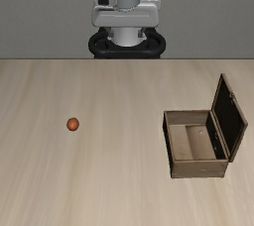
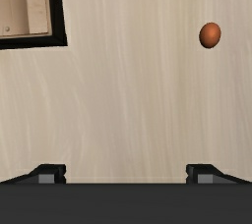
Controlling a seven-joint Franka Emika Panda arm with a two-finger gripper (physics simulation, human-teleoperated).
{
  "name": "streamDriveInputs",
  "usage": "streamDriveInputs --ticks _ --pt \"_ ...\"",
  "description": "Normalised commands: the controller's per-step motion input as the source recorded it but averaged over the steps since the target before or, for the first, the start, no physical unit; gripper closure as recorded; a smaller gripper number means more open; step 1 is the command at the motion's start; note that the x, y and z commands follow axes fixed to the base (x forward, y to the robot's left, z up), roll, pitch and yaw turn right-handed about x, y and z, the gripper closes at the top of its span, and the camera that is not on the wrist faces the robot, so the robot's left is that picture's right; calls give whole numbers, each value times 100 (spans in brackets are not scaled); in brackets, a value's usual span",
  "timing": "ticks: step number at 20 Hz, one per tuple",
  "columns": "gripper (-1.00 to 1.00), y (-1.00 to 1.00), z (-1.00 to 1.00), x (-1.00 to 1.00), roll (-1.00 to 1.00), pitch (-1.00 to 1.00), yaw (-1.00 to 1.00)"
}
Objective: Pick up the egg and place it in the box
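A small brown egg (image 1: 72,124) lies on the light wooden table (image 1: 119,170), toward the exterior view's left. The wooden box (image 1: 177,143) stands open toward the exterior view's right, its dark-lined lid (image 1: 231,116) raised on its right side. In the wrist view my gripper (image 2: 126,174) hangs high above the table, open, its fingertips (image 2: 47,172) spread wide with nothing between them. From there the egg (image 2: 210,35) lies well ahead to one side and a corner of the box (image 2: 57,12) to the other.
The arm's white body and dark base (image 1: 125,17) stand at the table's far edge. Bare tabletop stretches between the egg and the box. A grey wall runs behind the table.
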Motion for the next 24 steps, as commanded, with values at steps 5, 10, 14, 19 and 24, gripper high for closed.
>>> streamDriveInputs --ticks 5,10,14,19,24 --pt "-100 -100 0 0 0 0 0" --pt "-100 -100 0 0 0 0 0" --pt "-100 -100 0 0 0 0 0" --pt "-100 0 0 100 0 0 0" --pt "-100 0 0 100 0 0 0"
